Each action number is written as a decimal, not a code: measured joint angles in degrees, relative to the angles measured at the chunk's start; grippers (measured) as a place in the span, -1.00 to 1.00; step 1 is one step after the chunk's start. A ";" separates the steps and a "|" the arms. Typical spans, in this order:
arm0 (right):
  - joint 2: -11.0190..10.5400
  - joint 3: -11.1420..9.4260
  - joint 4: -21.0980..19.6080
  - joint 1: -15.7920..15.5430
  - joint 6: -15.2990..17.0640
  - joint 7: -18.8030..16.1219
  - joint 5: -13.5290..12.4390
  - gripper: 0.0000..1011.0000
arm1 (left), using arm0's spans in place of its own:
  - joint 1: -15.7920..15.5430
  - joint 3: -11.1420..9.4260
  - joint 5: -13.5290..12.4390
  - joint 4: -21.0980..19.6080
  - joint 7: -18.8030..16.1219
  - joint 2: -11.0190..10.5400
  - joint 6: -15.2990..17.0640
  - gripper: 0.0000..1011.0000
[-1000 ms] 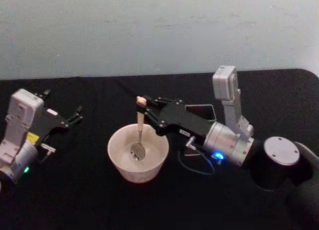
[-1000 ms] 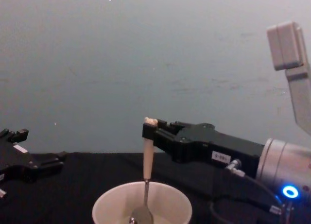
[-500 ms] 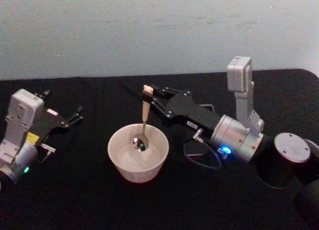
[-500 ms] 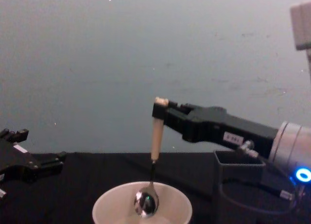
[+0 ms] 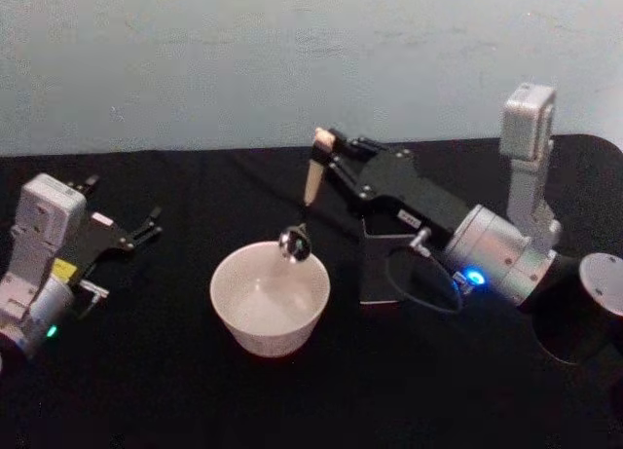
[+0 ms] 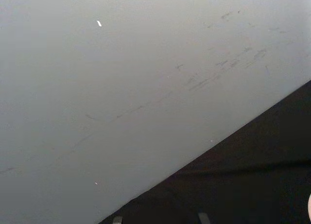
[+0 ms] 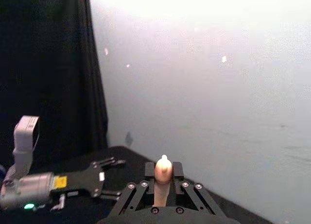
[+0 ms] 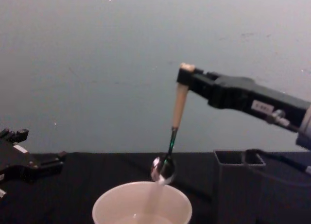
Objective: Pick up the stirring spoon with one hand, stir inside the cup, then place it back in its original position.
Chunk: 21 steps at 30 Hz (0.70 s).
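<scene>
Found the left tool (image 5: pixel 127 205) parked at the left of the black table (image 5: pixel 185 400), fingers spread and gripping nothing, well apart from the work; judged it idle, kept clear to leave the job to the other arm. Moving right, saw the cream cup (image 5: pixel 271 334) standing upright near the table's middle, mouth up. Saw the stirring spoon (image 8: pixel 178 105) hanging in the air over the cup's far right rim, shiny bowl just above that rim and clear of the inside in the chest view. Noted its long axis close to upright but leaning: bowl pointing down and slightly left toward the cup, bear-head end up and to the right. Put the lean down to the grip, pinched high on the beige handle just under the bear head, leaving the length below free for dipping or for lowering into a narrow opening. Found the right tool (image 8: pixel 186 76) clamped on that handle top, reaching in from the right. Farthest right, saw the dark grey square holder (image 8: pixel 237 187) standing just beside the cup, mouth open, beneath the right arm; judged the spoon bound there next.
</scene>
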<state>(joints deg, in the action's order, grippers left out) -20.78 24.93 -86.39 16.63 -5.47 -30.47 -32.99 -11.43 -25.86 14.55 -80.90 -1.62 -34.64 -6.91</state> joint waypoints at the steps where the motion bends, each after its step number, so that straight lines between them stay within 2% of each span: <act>1: -0.07 -0.25 -0.29 -0.18 -0.11 0.23 -0.11 -0.58 | 0.00 0.00 0.00 0.00 0.00 0.00 0.00 0.98; 21: -2.81 -7.18 -7.37 -6.98 -2.79 4.91 -1.03 -0.58 | 0.00 0.00 0.00 0.00 0.00 0.00 0.00 0.98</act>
<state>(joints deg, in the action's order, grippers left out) -23.59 17.75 -93.76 9.65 -8.27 -25.55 -34.02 -11.43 -25.86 14.55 -80.90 -1.62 -34.65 -6.91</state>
